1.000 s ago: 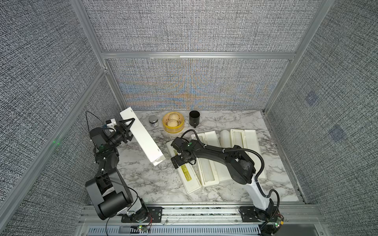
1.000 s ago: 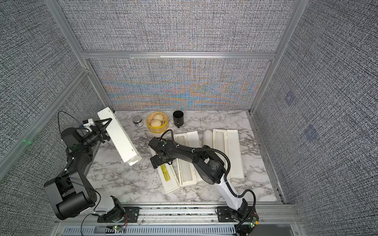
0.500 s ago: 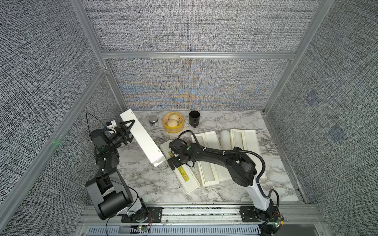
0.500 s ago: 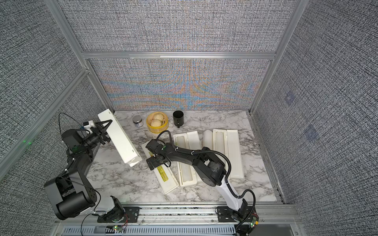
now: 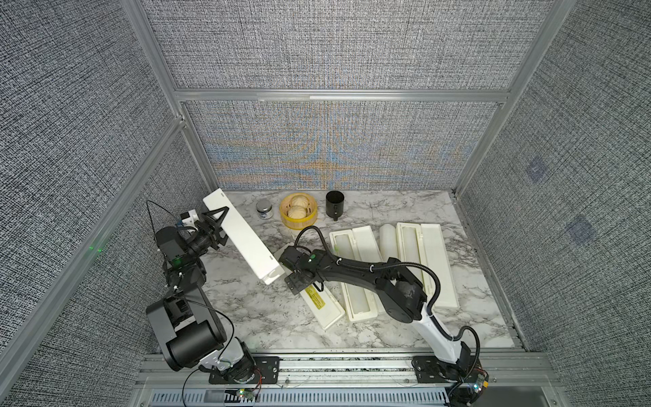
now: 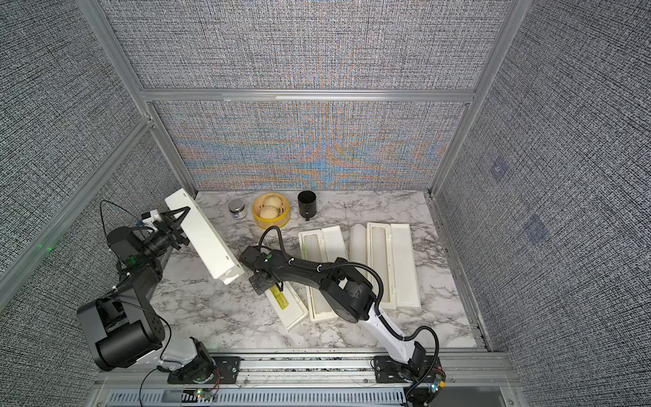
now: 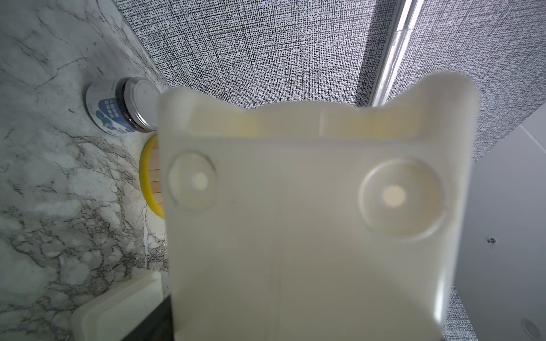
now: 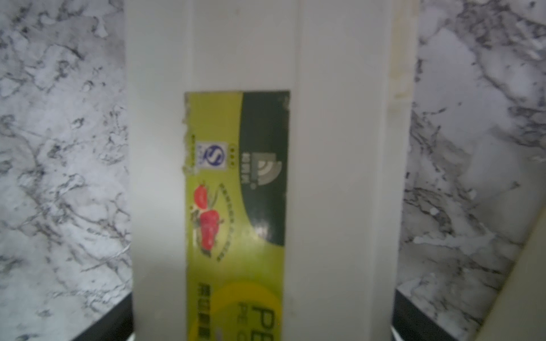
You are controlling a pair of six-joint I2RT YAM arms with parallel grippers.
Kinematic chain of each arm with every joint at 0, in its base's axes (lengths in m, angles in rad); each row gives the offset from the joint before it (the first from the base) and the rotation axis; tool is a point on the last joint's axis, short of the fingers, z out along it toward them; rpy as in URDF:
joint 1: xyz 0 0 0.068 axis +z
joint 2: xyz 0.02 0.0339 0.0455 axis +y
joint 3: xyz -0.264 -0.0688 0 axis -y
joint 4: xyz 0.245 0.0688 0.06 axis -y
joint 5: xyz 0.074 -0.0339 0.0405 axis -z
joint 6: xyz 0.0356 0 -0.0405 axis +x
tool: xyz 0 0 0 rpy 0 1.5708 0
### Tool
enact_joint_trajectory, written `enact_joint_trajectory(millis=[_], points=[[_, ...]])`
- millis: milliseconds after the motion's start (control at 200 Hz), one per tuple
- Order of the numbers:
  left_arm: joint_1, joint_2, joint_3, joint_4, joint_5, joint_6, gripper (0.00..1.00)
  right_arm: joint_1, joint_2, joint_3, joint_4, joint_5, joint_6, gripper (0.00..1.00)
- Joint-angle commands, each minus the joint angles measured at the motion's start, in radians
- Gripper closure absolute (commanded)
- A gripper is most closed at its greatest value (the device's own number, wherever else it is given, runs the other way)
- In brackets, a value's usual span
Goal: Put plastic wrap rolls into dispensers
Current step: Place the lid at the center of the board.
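Both top views bright, evenly lit — light diffuse, seemingly from above; I find only faint soft shadows on the marble table in front of the steamer. Coloured moiré bands on the back wall behind the steamer. Frame posts splay outward toward the edges. Left wrist: dispenser close, blurred; jar beside the steamer sharp. Right wrist: label soft, smeared throughout.

The left arm's folded up high, left gripper clamped sideways on a dispenser. The right arm reaches low across, right gripper pointing down, jaws spread wide.
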Motion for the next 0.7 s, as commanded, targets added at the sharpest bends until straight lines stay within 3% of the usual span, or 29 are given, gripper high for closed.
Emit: enact_joint_trajectory(millis=[0,105,180,230,335,495,696], points=[[0.002,-0.012,0.004,0.033,0.014,0.003,0.29,0.005,0.019,-0.003,-0.112,0.069,-0.033,0.01],[0.003,-0.018,0.005,0.028,0.011,0.002,0.29,0.01,0.006,-0.015,-0.105,0.093,-0.045,0.02],[0.004,-0.019,0.003,0.028,0.008,0.001,0.29,0.01,-0.003,-0.03,-0.098,0.101,-0.042,0.12],[0.003,-0.023,0.002,0.028,0.008,0.001,0.29,0.01,-0.013,-0.046,-0.09,0.102,-0.036,0.14],[0.004,-0.025,0.0,0.026,0.009,0.002,0.29,0.007,-0.044,-0.073,-0.065,0.082,-0.039,0.01],[0.003,-0.029,0.005,-0.002,0.009,0.018,0.29,-0.019,-0.122,-0.122,-0.018,-0.045,-0.038,0.01],[0.0,-0.051,0.012,-0.138,0.004,0.123,0.29,-0.055,-0.224,-0.201,0.011,-0.16,-0.025,0.01]])
